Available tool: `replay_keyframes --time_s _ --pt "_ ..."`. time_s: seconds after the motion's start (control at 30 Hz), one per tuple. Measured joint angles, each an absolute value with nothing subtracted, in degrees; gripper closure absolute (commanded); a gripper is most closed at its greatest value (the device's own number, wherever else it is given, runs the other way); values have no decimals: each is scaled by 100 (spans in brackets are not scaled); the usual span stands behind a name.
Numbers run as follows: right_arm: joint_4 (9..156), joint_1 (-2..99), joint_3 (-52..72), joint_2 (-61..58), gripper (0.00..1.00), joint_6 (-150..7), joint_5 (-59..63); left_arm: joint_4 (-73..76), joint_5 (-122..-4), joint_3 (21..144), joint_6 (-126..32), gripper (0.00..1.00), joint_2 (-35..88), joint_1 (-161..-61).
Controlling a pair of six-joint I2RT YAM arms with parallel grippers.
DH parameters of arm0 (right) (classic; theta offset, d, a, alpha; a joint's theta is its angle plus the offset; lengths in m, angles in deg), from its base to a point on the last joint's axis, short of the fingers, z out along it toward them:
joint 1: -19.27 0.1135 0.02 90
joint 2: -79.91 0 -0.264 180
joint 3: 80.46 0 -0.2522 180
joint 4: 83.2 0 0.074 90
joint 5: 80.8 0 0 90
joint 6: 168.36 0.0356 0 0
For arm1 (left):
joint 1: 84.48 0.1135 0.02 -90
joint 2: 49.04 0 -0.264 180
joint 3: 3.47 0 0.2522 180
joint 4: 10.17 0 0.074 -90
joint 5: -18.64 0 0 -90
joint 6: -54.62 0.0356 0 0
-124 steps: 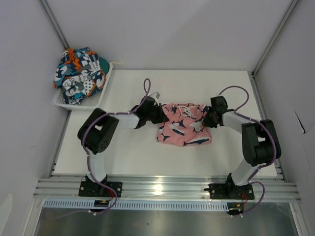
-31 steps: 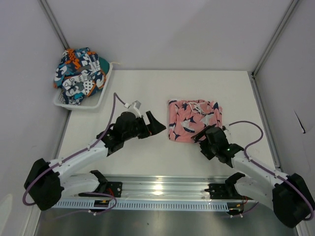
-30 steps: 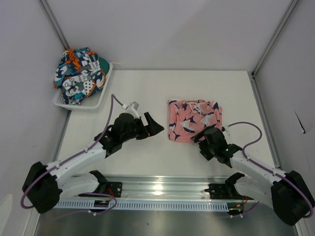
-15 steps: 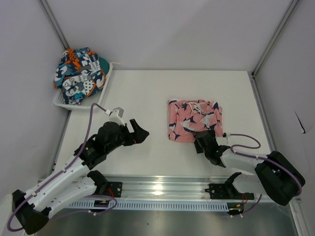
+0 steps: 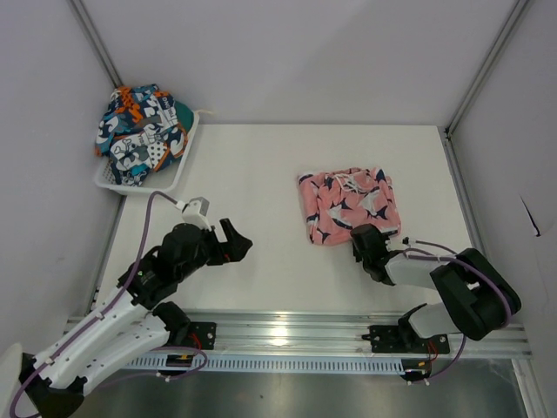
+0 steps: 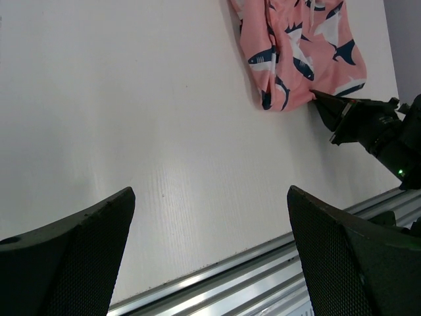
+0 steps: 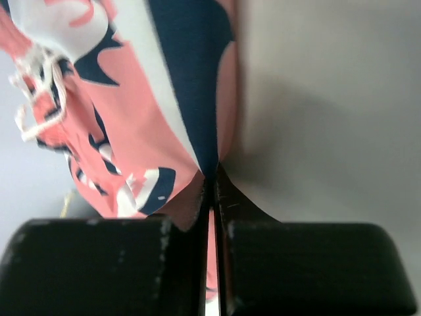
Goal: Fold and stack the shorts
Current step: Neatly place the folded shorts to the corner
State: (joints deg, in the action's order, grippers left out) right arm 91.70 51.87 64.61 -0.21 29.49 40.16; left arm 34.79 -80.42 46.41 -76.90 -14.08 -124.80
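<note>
Lying folded into a compact rectangle, the pink shorts (image 5: 348, 207) are sitting on the table (image 5: 261, 165) right of centre, nearer the right edge than the left, with the white drawstring showing at their far end. The folding of this pair is appearing complete or close to it.

The right jaws are resting at the near edge of the pink shorts (image 7: 131, 118), closed down to a thin slit. The right wrist view is showing the tips touching the hem, and it is showing that some cloth is pinched between them. The left jaws are spread wide and carrying nothing, hovering over bare table left of centre, well apart from the pink shorts (image 6: 296, 52).

The patchwork shorts (image 5: 139, 131) are sitting bunched and unfolded in the white basket (image 5: 178, 170) at the far left corner of the table.

Judging from this layout, roughly half of the task is standing complete. The following steps are remaining:
1. Taking the patchwork shorts out of the basket.
2. Spreading and folding them on the table.
3. Stacking the two folded pairs.
</note>
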Motion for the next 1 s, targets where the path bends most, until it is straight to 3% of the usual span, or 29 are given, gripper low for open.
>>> replay_keyframes --time_s 0.27,0.7,1.0 --pt "9214 3893 6050 -408 100 2567 3625 3497 -8066 4641 -7653 1 -1172 -12480" --pt "8615 3261 5173 -548 100 2300 3238 3477 -8057 4639 -7585 1 -1017 -12480" --pt "8504 2110 3989 -1291 100 1771 2986 3462 -8035 4637 -7583 1 -1080 -12480"
